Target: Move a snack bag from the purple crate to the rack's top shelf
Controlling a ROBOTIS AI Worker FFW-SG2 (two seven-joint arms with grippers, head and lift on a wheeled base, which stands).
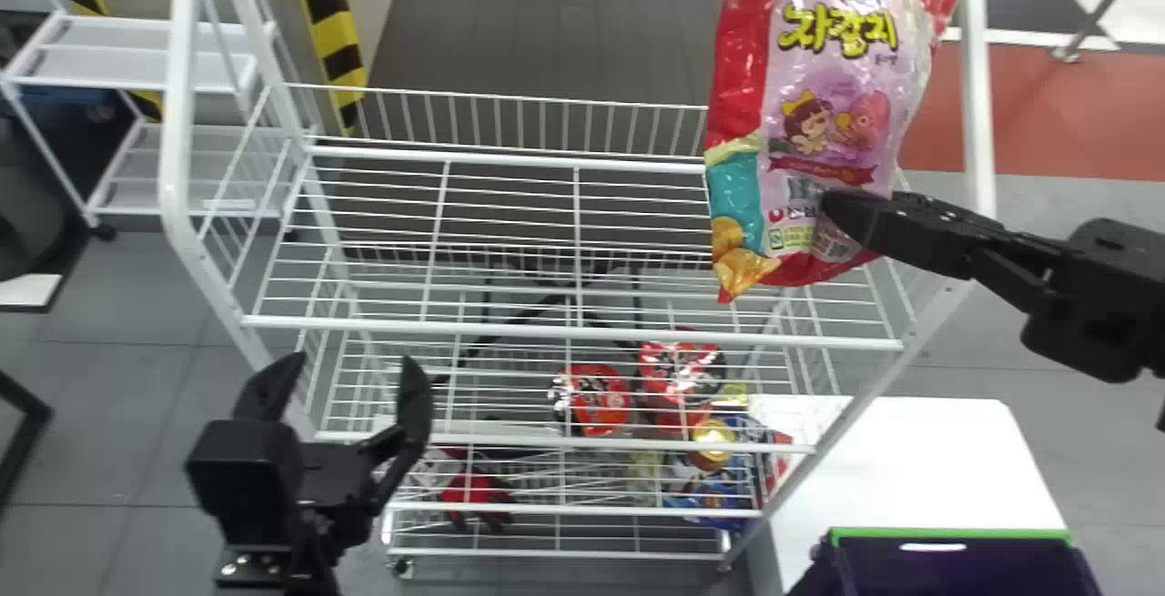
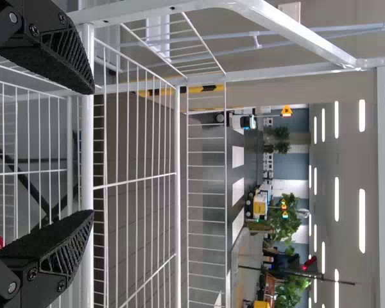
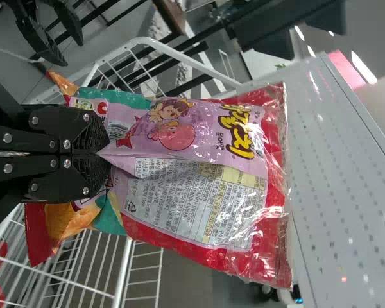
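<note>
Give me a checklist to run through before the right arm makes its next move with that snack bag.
1. Grip on the snack bag: ok, the right gripper pinches it near its lower end.
2. Bag out of the purple crate: ok, it is up at the rack.
3. Bag resting on the top shelf: cannot tell; its lower edge overlaps the wires in the head view, but contact is unclear.
4. Bag fully inside the right-hand post: cannot tell; its upper corner meets the post in that view.
5. Left gripper free: ok, its fingers are apart with nothing between them.
</note>
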